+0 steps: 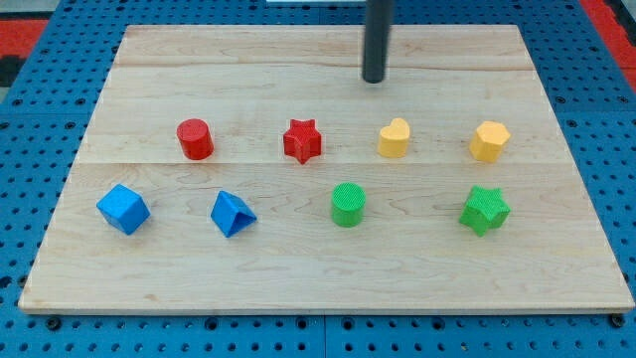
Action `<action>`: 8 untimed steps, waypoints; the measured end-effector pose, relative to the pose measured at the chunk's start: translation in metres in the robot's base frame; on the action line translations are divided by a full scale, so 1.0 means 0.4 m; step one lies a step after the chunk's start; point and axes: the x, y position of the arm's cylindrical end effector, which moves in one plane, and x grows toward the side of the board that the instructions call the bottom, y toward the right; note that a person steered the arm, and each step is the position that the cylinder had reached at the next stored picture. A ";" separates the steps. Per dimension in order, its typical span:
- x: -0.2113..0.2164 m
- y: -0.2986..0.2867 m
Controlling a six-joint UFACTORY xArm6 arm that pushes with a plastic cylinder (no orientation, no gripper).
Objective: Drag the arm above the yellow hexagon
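Nearest the camera sat the green star [485, 209], while behind it at the far right of the back row stood the yellow hexagon [489, 140], well right of and nearer than my tip [374, 80], a bare rod touching no block.

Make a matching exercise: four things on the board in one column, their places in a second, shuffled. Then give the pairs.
1. my tip
2. yellow hexagon
3. blue cube
4. green cylinder

A. bottom row, far left in the view
B. top row, far right in the view
C. above both rows, near the view's top
D. bottom row, below the gap between red star and yellow heart

Pairs: 1-C, 2-B, 3-A, 4-D
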 end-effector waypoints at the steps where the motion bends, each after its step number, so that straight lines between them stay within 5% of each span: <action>1: 0.000 0.059; 4: 0.144 0.176; 8: 0.122 0.274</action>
